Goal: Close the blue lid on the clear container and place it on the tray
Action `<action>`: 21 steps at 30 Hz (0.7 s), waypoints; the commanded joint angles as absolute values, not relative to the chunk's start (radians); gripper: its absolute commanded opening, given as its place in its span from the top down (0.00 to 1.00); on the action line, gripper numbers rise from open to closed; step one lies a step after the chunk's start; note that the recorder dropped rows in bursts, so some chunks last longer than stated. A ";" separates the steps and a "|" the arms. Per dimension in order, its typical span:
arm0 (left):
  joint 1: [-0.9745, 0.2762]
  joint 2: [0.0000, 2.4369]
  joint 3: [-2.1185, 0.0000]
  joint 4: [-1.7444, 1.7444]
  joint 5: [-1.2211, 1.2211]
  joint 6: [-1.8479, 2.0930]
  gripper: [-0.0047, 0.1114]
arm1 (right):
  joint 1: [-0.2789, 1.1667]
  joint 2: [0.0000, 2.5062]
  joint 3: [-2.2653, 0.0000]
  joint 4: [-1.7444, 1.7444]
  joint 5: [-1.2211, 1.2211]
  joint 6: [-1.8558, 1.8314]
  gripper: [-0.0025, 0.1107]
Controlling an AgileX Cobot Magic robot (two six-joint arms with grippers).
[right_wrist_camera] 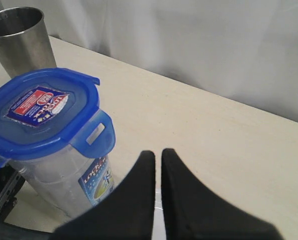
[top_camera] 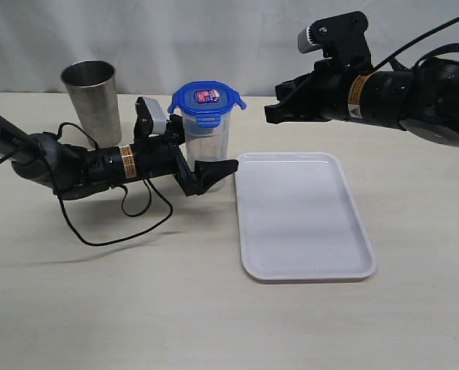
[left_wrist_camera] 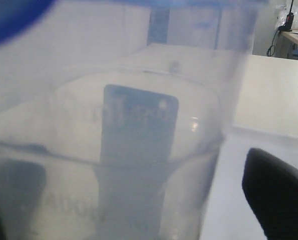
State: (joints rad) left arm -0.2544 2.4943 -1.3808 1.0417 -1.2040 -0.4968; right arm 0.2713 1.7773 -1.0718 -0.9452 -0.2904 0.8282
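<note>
- Container: tall clear plastic canister (top_camera: pixel 206 150), stood upright on beige desk (top_camera: pixel 136 308), just beside flat white plastic tray (top_camera: pixel 306 159).
- Translucent blue plastic lid (top_camera: pixel 206 98): sat on canister's mouth.
- Left hand (top_camera: pixel 204 156): spread wide around canister.
- Right hand (top_camera: pixel 271 113): pinched shut, empty, raised off desk.

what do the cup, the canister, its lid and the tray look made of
cup: looks like brushed steel, dull grey sheen. clear container: transparent plastic, background shows through. blue lid: translucent glossy plastic, moulded snap tabs. tray: probably white plastic, smooth, soft shine.
</note>
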 commanded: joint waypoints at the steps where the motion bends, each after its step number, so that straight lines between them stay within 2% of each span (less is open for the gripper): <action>1: -0.257 2.491 -1.386 1.044 -1.221 -0.506 0.10 | 0.270 1.769 -1.068 -0.954 -0.290 0.830 0.94; 21: -0.257 2.491 -1.386 1.018 -1.215 -0.504 0.11 | 0.270 1.769 -1.068 -0.954 -0.290 0.830 0.94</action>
State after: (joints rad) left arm -0.2544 2.4943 -1.3808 1.0255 -1.2103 -0.4990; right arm 0.2713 1.7773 -1.0718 -0.9452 -0.2904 0.8282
